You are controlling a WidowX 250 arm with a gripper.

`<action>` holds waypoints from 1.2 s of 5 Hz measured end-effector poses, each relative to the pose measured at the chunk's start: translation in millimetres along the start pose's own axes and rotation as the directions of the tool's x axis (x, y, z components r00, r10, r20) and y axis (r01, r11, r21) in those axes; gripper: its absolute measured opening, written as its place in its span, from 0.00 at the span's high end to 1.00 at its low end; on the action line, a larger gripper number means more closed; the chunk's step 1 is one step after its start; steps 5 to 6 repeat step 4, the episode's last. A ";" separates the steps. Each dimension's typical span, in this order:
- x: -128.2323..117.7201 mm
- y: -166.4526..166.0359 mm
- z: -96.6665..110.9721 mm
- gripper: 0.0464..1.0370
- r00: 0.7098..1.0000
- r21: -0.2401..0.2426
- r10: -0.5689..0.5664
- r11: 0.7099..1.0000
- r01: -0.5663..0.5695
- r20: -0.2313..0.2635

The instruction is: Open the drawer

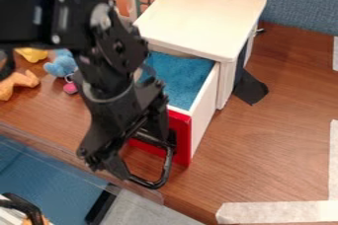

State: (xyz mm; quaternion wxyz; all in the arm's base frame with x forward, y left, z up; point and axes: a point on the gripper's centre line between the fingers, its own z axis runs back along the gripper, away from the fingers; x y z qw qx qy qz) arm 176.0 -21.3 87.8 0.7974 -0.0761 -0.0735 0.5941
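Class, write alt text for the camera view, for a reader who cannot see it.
A black robot hand hangs at the red front of an open drawer with a blue inside, in a small white cabinet on a wooden table. Small toys lie toward the picture's left edge.

Smooth wood-grained worktop (264, 135); glossy red drawer front (184, 142) at six o'clock; rough blue drawer lining (182, 78), perhaps felt.
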 end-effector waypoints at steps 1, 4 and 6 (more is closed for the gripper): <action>-1.2 -10.3 26.9 0.04 0.978 0.053 -0.207 0.977 0.206 0.018; 27.6 -7.0 80.0 0.04 0.574 0.274 -0.804 0.524 0.807 -0.154; 27.6 -7.0 80.0 0.04 0.574 0.274 -0.804 0.524 0.807 -0.154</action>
